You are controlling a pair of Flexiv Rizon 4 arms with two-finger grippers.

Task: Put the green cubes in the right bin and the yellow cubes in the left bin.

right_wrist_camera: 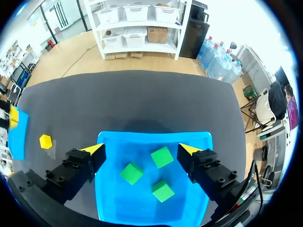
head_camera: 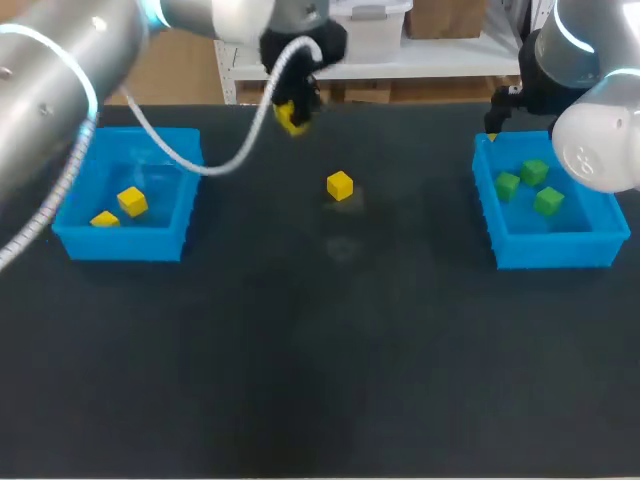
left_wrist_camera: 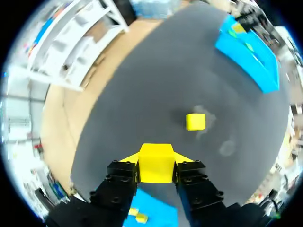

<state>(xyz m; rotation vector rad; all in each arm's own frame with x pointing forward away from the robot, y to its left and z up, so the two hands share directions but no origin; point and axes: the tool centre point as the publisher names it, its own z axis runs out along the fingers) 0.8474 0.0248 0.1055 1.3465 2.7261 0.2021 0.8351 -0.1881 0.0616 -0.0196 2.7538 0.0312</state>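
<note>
My left gripper (left_wrist_camera: pixel 156 163) is shut on a yellow cube (left_wrist_camera: pixel 155 162), held above the table near its far edge; the head view shows the gripper (head_camera: pixel 292 112) with the cube (head_camera: pixel 291 117) in it. Another yellow cube (head_camera: pixel 340 186) (left_wrist_camera: pixel 195 121) lies on the black table to the right of it. The left bin (head_camera: pixel 70 236) holds two yellow cubes (head_camera: pixel 131 201) (head_camera: pixel 104 219). My right gripper (right_wrist_camera: pixel 142 150) hangs open over the right bin (head_camera: pixel 548 248) (right_wrist_camera: pixel 106 187), which holds three green cubes (head_camera: pixel 534 171) (right_wrist_camera: pixel 162 157).
The black table (head_camera: pixel 320 360) runs wide between the two blue bins. The left arm's white cable (head_camera: pixel 210 165) loops over the left bin's far corner. The right bin (left_wrist_camera: pixel 246 49) shows far ahead in the left wrist view.
</note>
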